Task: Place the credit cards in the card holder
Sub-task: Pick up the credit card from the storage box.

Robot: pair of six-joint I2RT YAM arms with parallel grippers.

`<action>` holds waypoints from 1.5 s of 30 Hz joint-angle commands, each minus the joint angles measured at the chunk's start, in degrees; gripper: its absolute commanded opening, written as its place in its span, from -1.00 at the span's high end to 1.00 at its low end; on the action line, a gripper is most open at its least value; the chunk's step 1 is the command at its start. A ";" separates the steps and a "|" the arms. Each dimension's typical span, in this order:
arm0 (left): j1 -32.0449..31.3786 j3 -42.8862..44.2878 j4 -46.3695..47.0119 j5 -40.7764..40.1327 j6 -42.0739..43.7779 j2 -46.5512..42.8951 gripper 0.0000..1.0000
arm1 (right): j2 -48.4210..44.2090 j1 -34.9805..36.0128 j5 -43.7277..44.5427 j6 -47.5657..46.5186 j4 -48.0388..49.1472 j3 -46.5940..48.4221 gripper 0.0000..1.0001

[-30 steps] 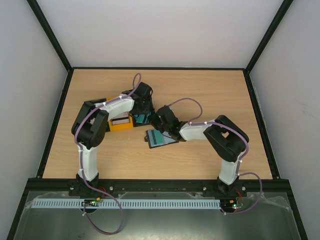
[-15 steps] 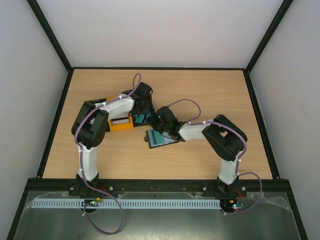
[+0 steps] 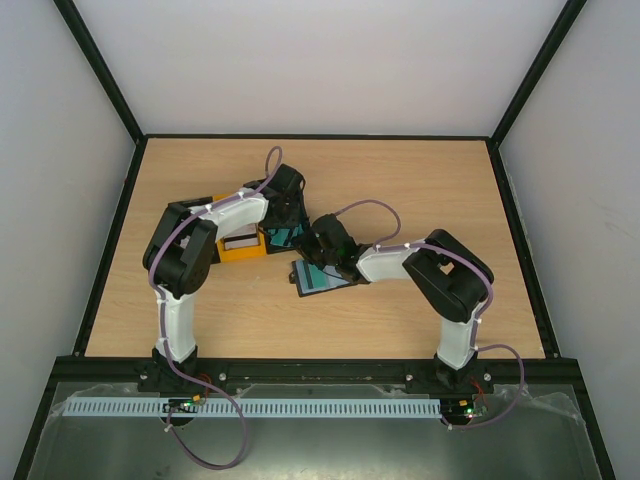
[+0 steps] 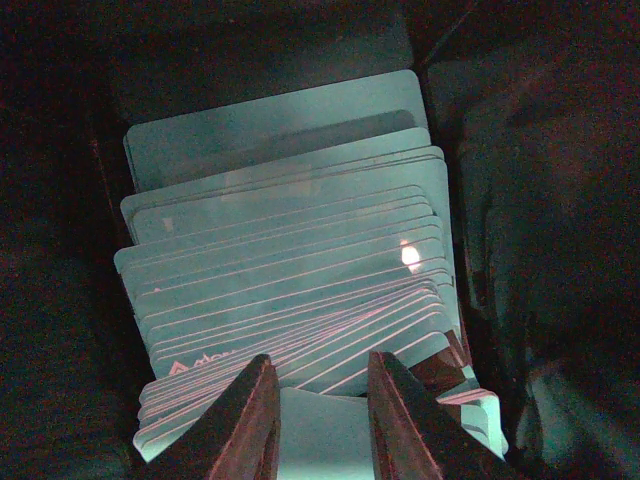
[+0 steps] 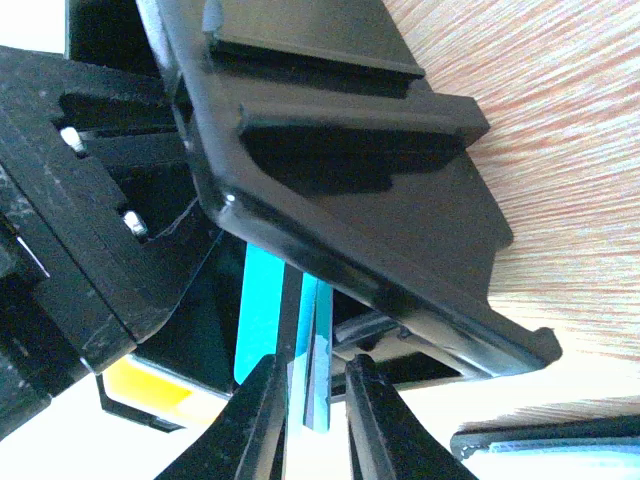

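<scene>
Right wrist has crept slightly left toward the black bin [image 5: 350, 200]; left arm hasn't budged.

Right gripper [image 5: 313, 365] sits at the bin's right side. Its fingers are closing on a teal card [image 5: 322, 340], upright and edge-on just under the bin's rim.

Left gripper [image 4: 320, 365] is down in the bin over the cards [image 4: 290, 230], a fanned teal stack leaning back. Its fingers are slightly apart with a flat teal face showing between them. Can't tell if it's gripped.

Holder [image 3: 302, 281] lies open on the table, just near-right of the bin and under the right wrist, with teal showing face up on it.

Both wrists crowd the bin: the left gripper's body is right beside that card, and the bin's ribbed rim overhangs it. Yellow bin [image 3: 240, 252] butts against the black bin's left side, with something white and dark-striped inside.

Table [image 3: 420, 180] is light wood grain with a black frame around it and plain white walls on the left, right and far sides. A white slotted strip [image 3: 250, 408] runs along the near edge in front of the arm bases, on a grey sheet.
</scene>
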 commanded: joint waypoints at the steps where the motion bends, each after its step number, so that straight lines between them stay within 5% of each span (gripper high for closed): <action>1: 0.84 -0.84 -1.77 -0.89 0.50 -2.16 0.45 | 1.25 0.46 1.83 0.71 0.41 0.23 0.69; 23: 0.82 -0.91 -1.26 -1.19 0.34 -4.14 0.43 | 0.62 0.28 2.79 -0.32 2.91 1.01 0.96; 30: 0.82 2.98 -0.67 -3.74 1.53 -5.90 0.03 | -1.68 -0.66 6.84 -7.11 0.16 2.20 0.96; 39: 0.92 6.55 -0.82 -8.88 0.52 -8.80 -0.15 | -1.20 -1.25 9.48 -17.21 -12.05 9.61 0.96; 45: 0.91 0.11 5.09 -9.71 -1.24 -18.10 -0.27 | -5.03 -1.46 14.07 -21.63 -16.95 10.61 0.96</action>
